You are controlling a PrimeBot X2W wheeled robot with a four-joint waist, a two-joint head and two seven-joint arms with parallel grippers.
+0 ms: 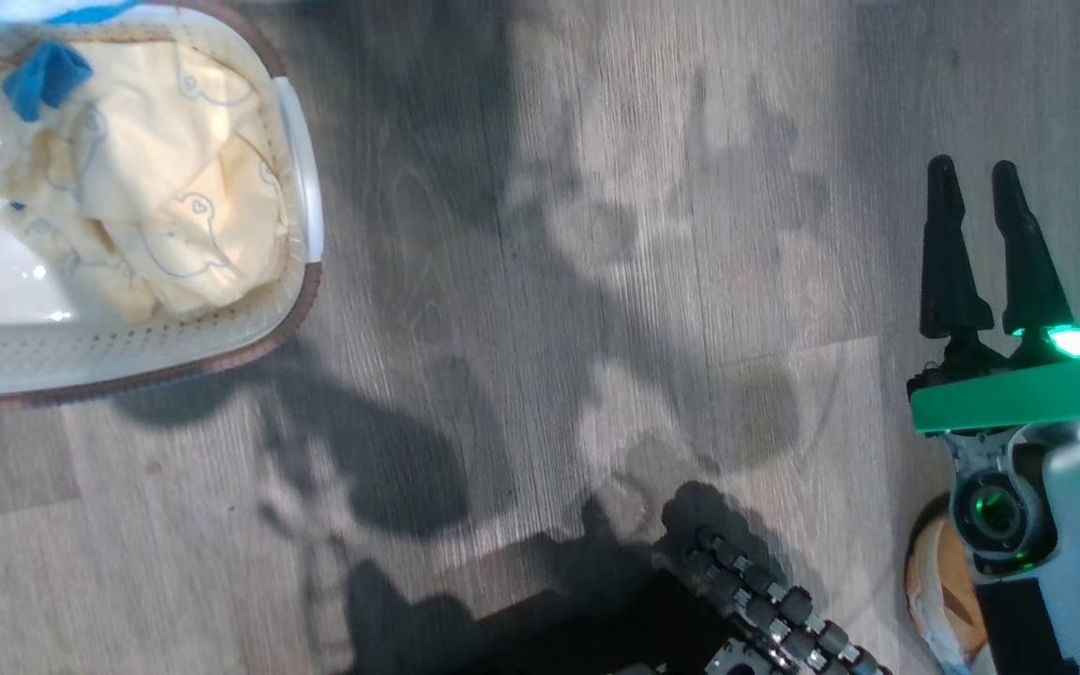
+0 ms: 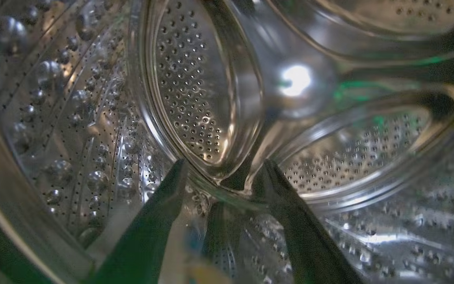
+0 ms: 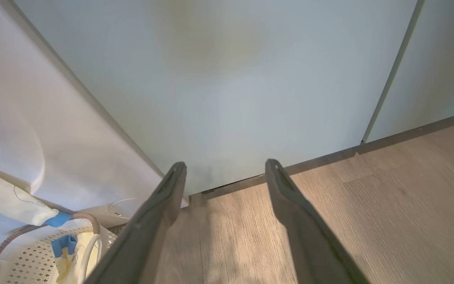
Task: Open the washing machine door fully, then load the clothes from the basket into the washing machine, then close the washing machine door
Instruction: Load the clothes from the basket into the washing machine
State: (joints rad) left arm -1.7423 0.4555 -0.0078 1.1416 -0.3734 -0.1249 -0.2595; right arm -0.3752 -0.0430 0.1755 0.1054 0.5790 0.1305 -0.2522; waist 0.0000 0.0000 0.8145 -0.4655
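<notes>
Though crumpled, clothes (image 1: 156, 197) apparently bear-printed.

You have the head camera looking straight down at the floor (image 1: 596, 281), the left wrist close inside the drum (image 2: 73, 118), and the right wrist low, facing cabinets (image 3: 227, 98), sharing the basket (image 1: 127, 352) (image 3: 26, 252) with the head.

The head view was dim and soft. Broad shadows crossed the floor (image 1: 540, 234), and glare whitened the bottom of the basket (image 1: 127, 352). Inside the washing machine (image 2: 73, 118), one bright highlight and green reflections glinted on steel, and the foreground was blurred. The right wrist view was evenly lit, bowed towards its edges.
</notes>
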